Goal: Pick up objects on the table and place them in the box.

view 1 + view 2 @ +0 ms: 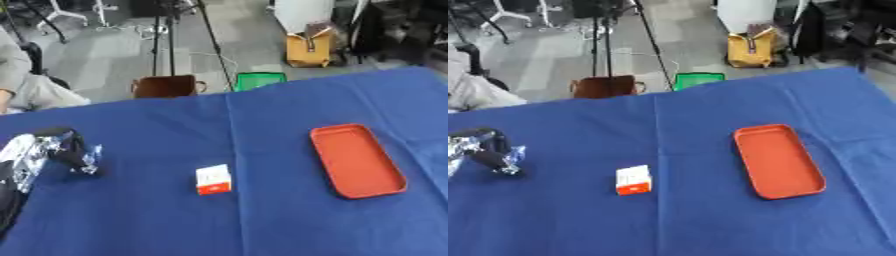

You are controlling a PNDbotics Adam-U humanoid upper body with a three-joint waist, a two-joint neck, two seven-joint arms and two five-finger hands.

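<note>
Carton [213,179], white over red, print unreadable, orange tray [357,160]

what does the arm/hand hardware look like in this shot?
Only the left hand shows, at the left edge: black curved fingers with shiny silver metal segments, on a silver and black forearm. No cables or markings can be made out. The right hand is out of view.
</note>
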